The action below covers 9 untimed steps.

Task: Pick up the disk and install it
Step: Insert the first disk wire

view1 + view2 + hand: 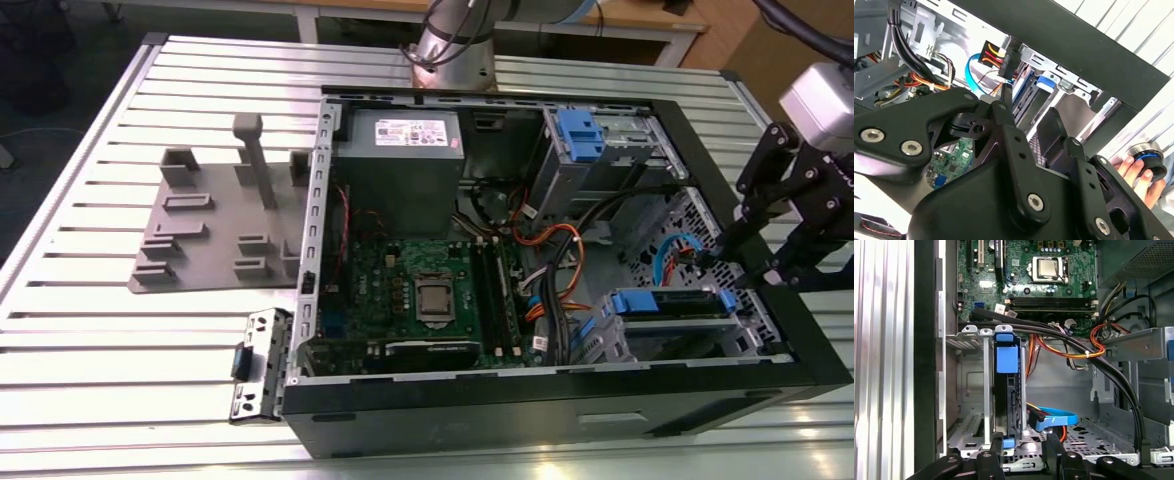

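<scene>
**Disk in its bay, gripper at the case edge**

The disk (pixel 671 303) sits in the drive cage at about 4 o'clock inside the open computer case (pixel 561 410). The gripper (pixel 747 262) hangs just beside it, at 3 o'clock of the case. Its jaws look spread, holding nothing. A hand (pixel 1140 176) holds a round knob (pixel 1149 156) nearby.

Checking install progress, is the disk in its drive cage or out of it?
In. The disk stands between the drive cage rails in the first wrist view, blue caddy tab showing.

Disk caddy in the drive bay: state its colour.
Bright blue: the disk caddy's tab shows best in the first wrist view.
</scene>
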{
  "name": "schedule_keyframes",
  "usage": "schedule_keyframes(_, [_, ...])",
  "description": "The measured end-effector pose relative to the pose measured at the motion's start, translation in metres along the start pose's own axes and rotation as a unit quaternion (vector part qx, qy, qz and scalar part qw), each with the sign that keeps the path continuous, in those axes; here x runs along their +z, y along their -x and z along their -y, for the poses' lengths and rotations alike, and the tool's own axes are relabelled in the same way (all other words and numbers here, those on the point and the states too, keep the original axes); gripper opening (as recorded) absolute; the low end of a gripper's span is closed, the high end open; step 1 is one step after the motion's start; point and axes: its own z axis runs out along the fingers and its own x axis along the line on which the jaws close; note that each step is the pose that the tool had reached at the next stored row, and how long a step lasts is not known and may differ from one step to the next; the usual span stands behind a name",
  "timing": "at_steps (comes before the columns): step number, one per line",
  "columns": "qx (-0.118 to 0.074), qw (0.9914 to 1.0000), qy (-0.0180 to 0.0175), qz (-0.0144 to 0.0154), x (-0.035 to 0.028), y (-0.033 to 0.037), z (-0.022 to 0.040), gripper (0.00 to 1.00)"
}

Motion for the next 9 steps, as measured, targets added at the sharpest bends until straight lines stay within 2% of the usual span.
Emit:
schedule_keyframes(4, [0.0, 1.0, 0.0, 0.0, 0.0005, 0.0038, 0.0009, 0.47])
schedule_keyframes(9, [-0.001, 1.0, 0.0, -0.0002, 0.0012, 0.012, 0.0017, 0.47])
